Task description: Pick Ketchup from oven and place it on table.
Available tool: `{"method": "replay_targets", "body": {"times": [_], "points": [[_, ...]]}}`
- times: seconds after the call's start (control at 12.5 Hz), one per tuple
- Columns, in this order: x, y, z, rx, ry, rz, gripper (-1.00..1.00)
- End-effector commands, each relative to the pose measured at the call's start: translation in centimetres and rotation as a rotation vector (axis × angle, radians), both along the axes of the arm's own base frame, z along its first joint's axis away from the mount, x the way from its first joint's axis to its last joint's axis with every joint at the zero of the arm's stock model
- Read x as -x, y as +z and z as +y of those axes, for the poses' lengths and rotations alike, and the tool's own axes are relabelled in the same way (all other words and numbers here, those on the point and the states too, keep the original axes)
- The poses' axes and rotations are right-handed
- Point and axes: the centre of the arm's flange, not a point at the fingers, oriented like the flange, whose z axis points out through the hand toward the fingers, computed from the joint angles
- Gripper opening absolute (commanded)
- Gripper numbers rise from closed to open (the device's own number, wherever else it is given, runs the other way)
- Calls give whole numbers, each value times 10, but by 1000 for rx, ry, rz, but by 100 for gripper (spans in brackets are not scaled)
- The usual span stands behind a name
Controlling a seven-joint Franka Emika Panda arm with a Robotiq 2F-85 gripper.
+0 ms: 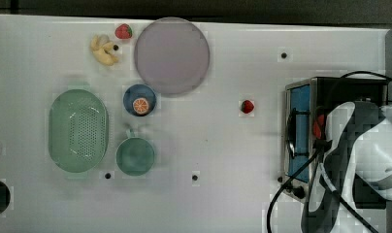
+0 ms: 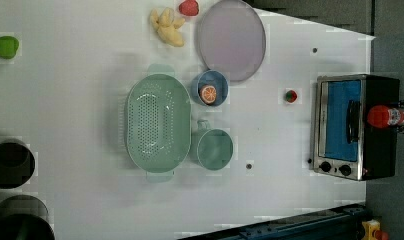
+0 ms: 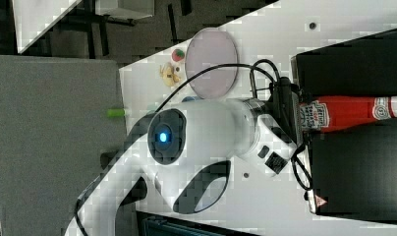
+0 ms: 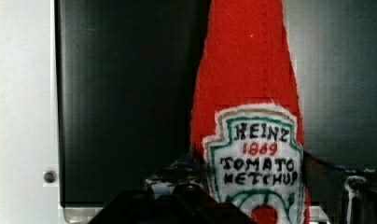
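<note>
Ketchup bottle [image 4: 252, 135], nearest the wrist camera, lies on its side on the black oven's [image 3: 354, 172] roof with the claw [image 4: 252, 196] half-closed round its labelled lower body, fingers either side. Its long axis runs flat along the roof, cap away from the claw, so lifting straight off the roof looks the natural way out; the worktop [image 1: 208, 145] lies at nine o'clock of the oven in the top view. Counted: one bottle, one oven, two strawberries, one plate, one colander, one arm.
</note>
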Motion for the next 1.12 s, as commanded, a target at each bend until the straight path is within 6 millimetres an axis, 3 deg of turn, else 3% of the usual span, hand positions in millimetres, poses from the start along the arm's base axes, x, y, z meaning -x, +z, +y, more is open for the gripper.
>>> {"method": "replay_targets", "body": {"times": [0.08, 0.32, 0.4, 0.56, 0.72, 0.88, 1.12], "points": [[-29, 102, 18, 53, 74, -88, 26], [-48, 178, 81, 40, 203, -77, 27], [-55, 199, 111, 32, 260, -80, 27], [-66, 222, 182, -10, 382, -75, 26], [-70, 227, 251, -57, 502, -28, 27], [-74, 218, 309, -87, 604, 18, 27], [-74, 187, 372, -116, 712, 78, 27]]}}
